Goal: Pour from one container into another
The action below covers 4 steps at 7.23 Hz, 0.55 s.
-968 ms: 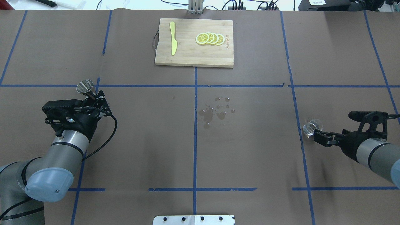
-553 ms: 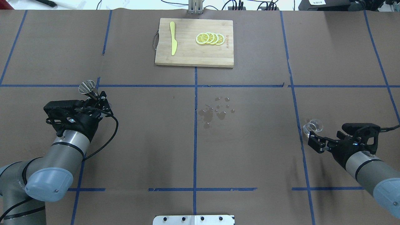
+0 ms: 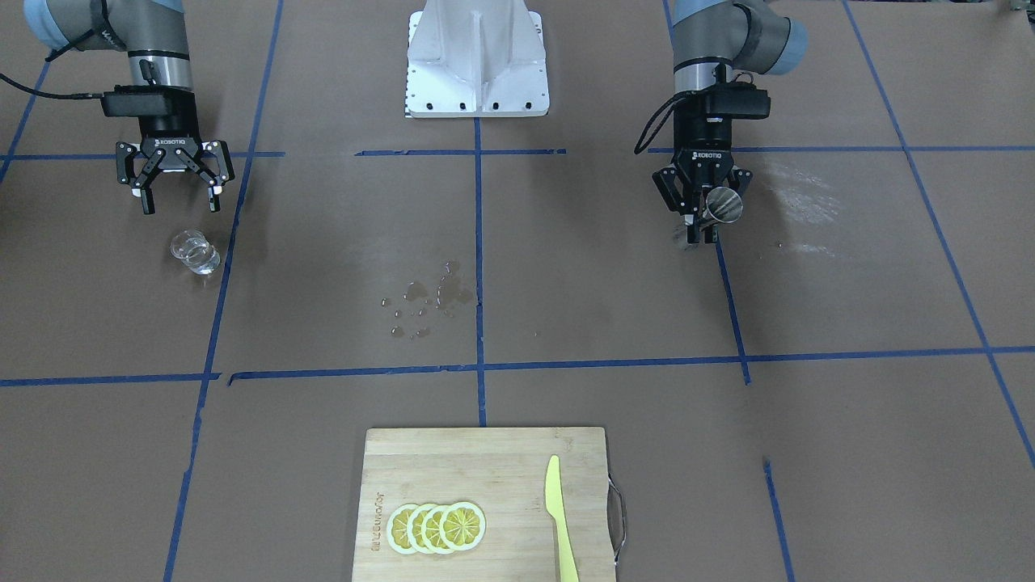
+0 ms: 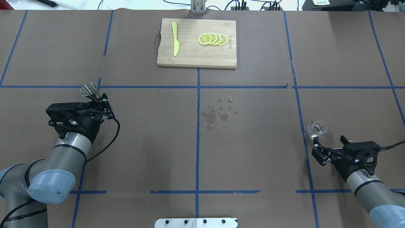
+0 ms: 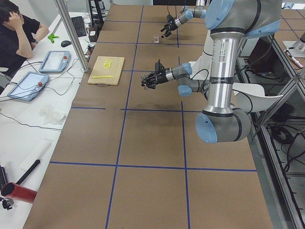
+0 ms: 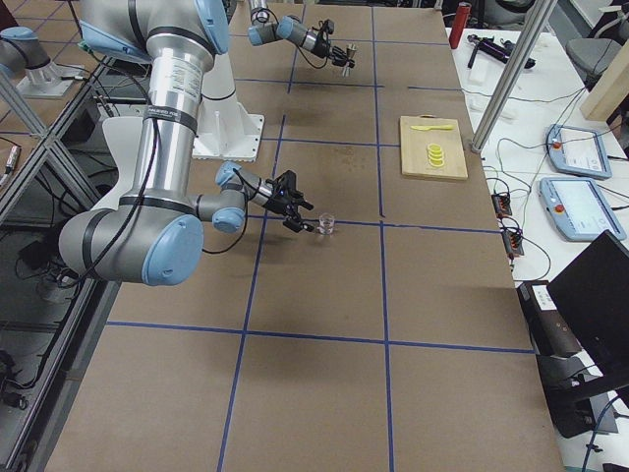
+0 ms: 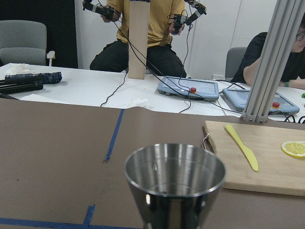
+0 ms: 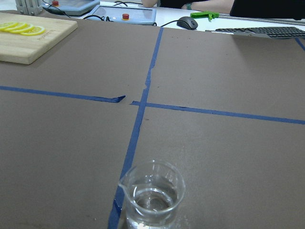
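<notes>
Silver arms point(image 4: 68, 152) carry pale-blue joint caps point(image 4: 50, 187) (black wrists point(image 4: 79, 123) trail cables).

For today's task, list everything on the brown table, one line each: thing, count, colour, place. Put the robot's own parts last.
drinking glass: one, clear, a little water inside, standing on the table just ahead of the right gripper, not held.
jigger: one, grey steel, held in the left gripper.
cutting board: one, pale wood, far middle of the table.
knife: one, yellow, on the cutting board.
lemon slices: four, yellow, overlapping on the cutting board.
drops: a scatter, clear, table's middle.
tape lines: blue, a grid across the table.
left gripper: one, black, shut on the jigger.
right gripper: one, black, open, empty.
</notes>
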Each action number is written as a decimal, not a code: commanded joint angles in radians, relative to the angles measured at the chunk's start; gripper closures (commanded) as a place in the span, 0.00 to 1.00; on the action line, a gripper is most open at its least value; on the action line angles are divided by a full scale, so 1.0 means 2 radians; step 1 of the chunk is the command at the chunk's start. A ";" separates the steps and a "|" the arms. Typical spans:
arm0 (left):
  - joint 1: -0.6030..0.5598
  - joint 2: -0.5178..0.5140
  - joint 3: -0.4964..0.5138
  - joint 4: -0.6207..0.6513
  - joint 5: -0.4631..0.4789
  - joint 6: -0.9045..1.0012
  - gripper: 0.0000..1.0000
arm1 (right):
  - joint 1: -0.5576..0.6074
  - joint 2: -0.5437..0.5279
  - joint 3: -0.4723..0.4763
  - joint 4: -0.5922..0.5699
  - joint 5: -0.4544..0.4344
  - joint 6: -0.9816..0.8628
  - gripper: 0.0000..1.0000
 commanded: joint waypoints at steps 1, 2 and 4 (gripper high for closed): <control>0.000 0.000 0.001 0.000 0.000 -0.001 1.00 | -0.002 0.028 -0.069 0.093 -0.017 -0.046 0.00; 0.000 0.001 0.001 0.000 0.000 -0.001 1.00 | -0.002 0.038 -0.084 0.094 -0.017 -0.050 0.00; -0.001 0.001 0.006 0.000 0.000 -0.002 1.00 | -0.002 0.040 -0.094 0.096 -0.026 -0.057 0.00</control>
